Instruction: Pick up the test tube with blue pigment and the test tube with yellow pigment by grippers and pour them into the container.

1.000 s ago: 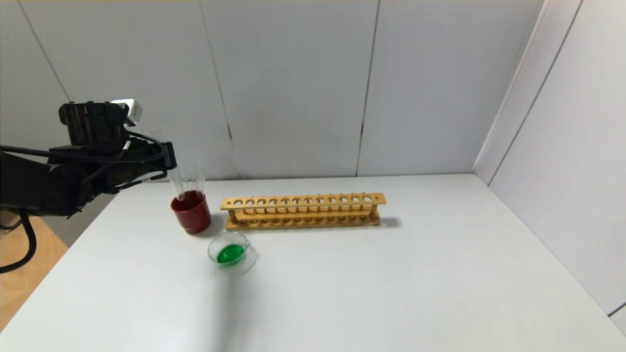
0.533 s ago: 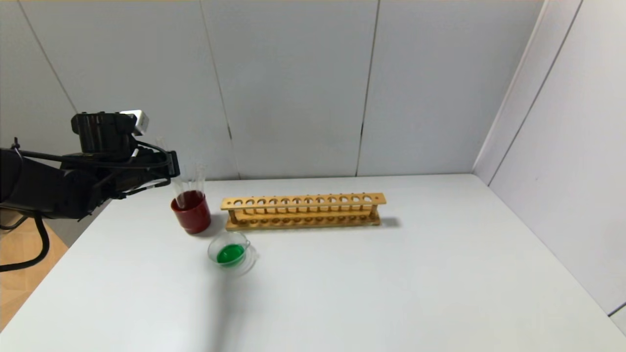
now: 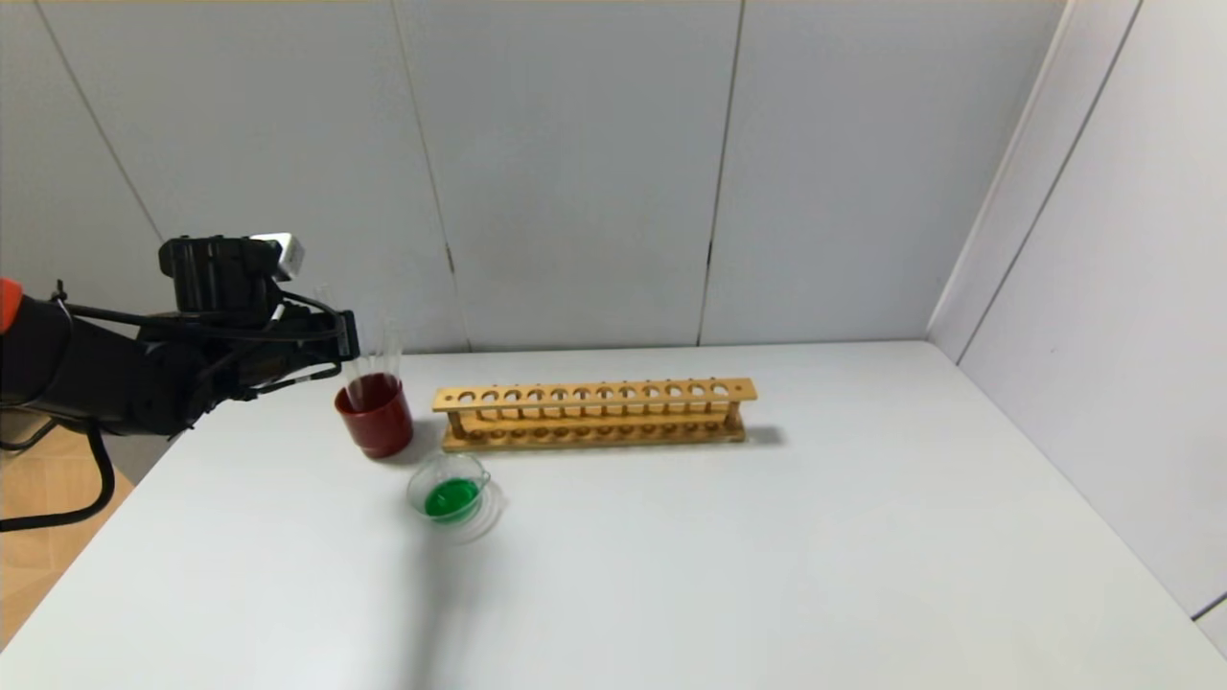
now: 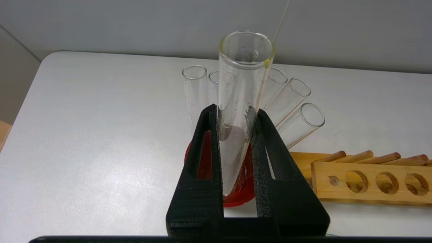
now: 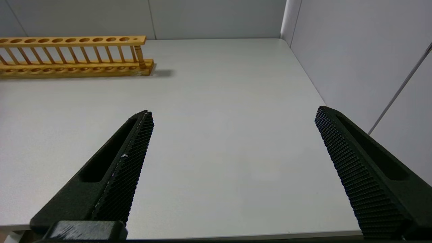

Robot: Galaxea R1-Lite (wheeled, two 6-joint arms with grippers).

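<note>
Between the two black fingers of my left gripper point(image 4: 238, 135) stands the test tube with yellow pigment point(image 4: 243, 87), pinched at mid-height and upright, its open mouth carrying a yellow tint on the rim. Its lower end reaches down into the dark red cup point(image 3: 375, 414) directly below my fingers. Compared with a second ago, my left arm has come lower and nearer the cup, so the tube now sits deeper in it.

Behind the held tube, five more empty glass tubes point(image 4: 195, 88) lean out of that same cup in a fan. Which of them is the test tube with blue pigment I cannot tell. Just beyond the cup and to one side lies one wooden rack point(image 3: 594, 414), every hole vacant. Nearer to me than the cup, close by it, rests the container point(image 3: 454, 497), a single clear dish holding green liquid. All of it stands on the white table point(image 3: 767, 556).

My right gripper point(image 5: 233, 168) hangs well apart from all this over bare tabletop, fingers spread wide with nothing between them.
</note>
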